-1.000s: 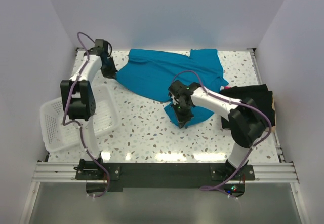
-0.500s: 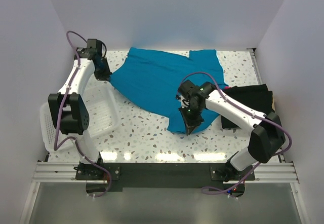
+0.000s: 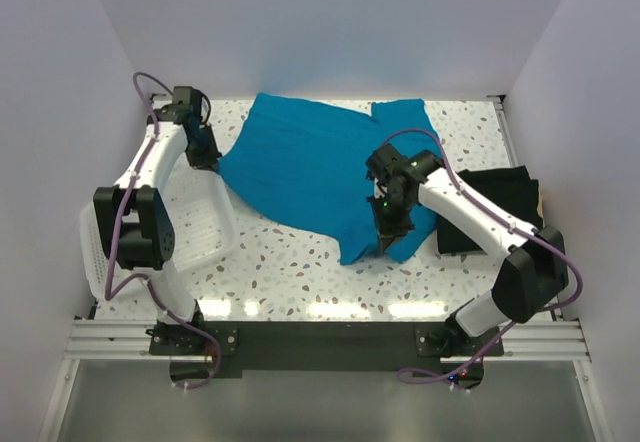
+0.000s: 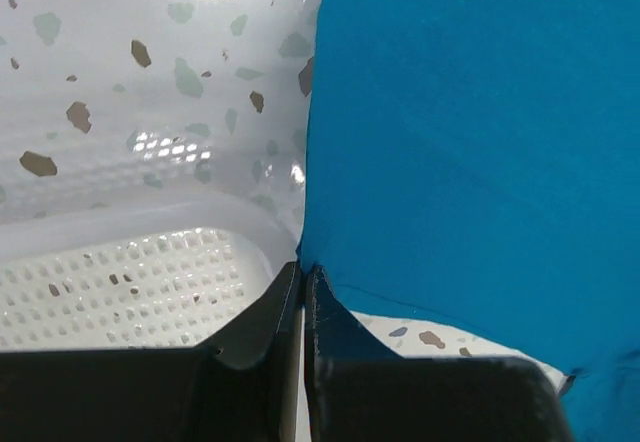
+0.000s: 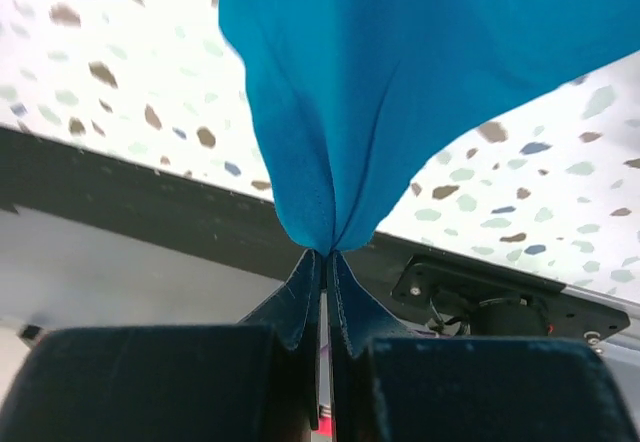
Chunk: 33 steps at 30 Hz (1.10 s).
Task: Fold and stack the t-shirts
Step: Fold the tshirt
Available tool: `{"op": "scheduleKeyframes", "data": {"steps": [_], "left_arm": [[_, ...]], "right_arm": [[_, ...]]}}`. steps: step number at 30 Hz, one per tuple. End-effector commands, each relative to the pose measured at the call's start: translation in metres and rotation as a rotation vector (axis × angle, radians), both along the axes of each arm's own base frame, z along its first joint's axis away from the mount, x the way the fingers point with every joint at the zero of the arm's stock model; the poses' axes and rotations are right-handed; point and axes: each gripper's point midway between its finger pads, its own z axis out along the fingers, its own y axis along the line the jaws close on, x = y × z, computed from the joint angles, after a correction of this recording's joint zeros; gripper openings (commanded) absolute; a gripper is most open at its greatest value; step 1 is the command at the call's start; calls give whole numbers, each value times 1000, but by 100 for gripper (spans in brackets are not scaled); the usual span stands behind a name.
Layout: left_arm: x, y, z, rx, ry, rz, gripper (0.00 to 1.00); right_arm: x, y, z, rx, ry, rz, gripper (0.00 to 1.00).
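My left jaws and my right jaws are each pinched shut on an edge of the teal t-shirt (image 3: 310,167).

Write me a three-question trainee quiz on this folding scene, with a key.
1. True or false: the left gripper and the right gripper are each shut on the teal t-shirt.
2. The black t-shirt is: A) hanging from the left gripper; B) lying on the table, on its right side; C) draped over the back wall.
3. Name the white thing at the table's left edge.
Key: 1 true; 2 B; 3 the mesh basket.
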Motion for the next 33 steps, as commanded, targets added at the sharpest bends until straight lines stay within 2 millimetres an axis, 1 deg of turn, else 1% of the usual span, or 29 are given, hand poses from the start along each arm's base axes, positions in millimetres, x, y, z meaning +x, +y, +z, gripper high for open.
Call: {"op": "scheduleKeyframes", "data": {"steps": [1, 2, 3, 4, 5, 6, 7, 9, 10, 11, 12, 14, 15, 16, 17, 18, 19, 20, 21, 23, 24, 26, 27, 28, 29, 30, 33], "left_arm": [[26, -6, 7, -46, -45, -15, 0], [30, -8, 6, -56, -48, -13, 0], [38, -11, 8, -71, -57, -19, 0], [42, -13, 8, -84, -63, -19, 0], [45, -14, 8, -90, -64, -20, 0], [54, -17, 9, -103, -73, -24, 0], [57, -18, 9, -109, -76, -24, 0], [68, -19, 10, -117, -85, -23, 0], [71, -19, 10, -120, -85, -20, 0], [74, -20, 10, -123, -86, -21, 0], [81, -20, 10, -123, -92, -20, 0], [87, -20, 9, -128, -93, -16, 0], [93, -21, 9, -132, -99, -15, 0], [96, -21, 8, -134, -100, -13, 0], [99, -22, 7, -135, -97, -11, 0], [105, -22, 6, -136, -99, -10, 0], [108, -22, 5, -137, -100, -9, 0], [110, -21, -1, -137, -88, -4, 0], [116, -22, 5, -137, -107, -4, 0], [120, -22, 3, -140, -109, -3, 0], [125, -23, 2, -145, -113, 0, 0], [129, -24, -4, -150, -106, 1, 0], [133, -24, -3, -152, -117, 1, 0], [134, -24, -4, -156, -118, 4, 0], [140, -25, -7, -160, -124, 7, 0], [142, -26, -8, -166, -125, 12, 0], [151, -28, -10, -182, -142, 24, 0]], "right_arm": [[41, -9, 13, 10, -80, -105, 0], [49, -11, 14, 6, -95, -110, 0], [55, -13, 10, -7, -87, -115, 0], [68, -16, 17, -2, -113, -132, 0], [75, -19, 16, -15, -123, -130, 0], [81, -22, 17, -20, -128, -137, 0], [92, -25, 18, -20, -135, -156, 0], [103, -31, 20, -31, -148, -169, 0], [115, -36, 22, -33, -157, -190, 0], [121, -39, 23, -36, -166, -195, 0], [133, -44, 28, -31, -188, -215, 0], [146, -50, 24, -47, -182, -216, 0], [158, -54, 30, -42, -207, -231, 0], [165, -58, 23, -61, -193, -226, 0], [170, -61, 24, -67, -192, -231, 0], [182, -66, 31, -62, -219, -245, 0], [188, -69, 30, -69, -217, -250, 0], [193, -72, 25, -80, -205, -250, 0], [204, -78, 31, -76, -229, -269, 0], [213, -83, 32, -79, -238, -279, 0], [222, -87, 31, -77, -243, -293, 0], [229, -92, 30, -84, -240, -303, 0], [236, -96, 31, -83, -248, -314, 0], [239, -97, 30, -83, -250, -319, 0], [244, -103, 29, -84, -251, -334, 0], [250, -107, 27, -85, -253, -346, 0], [260, -115, 25, -87, -256, -364, 0]]}}
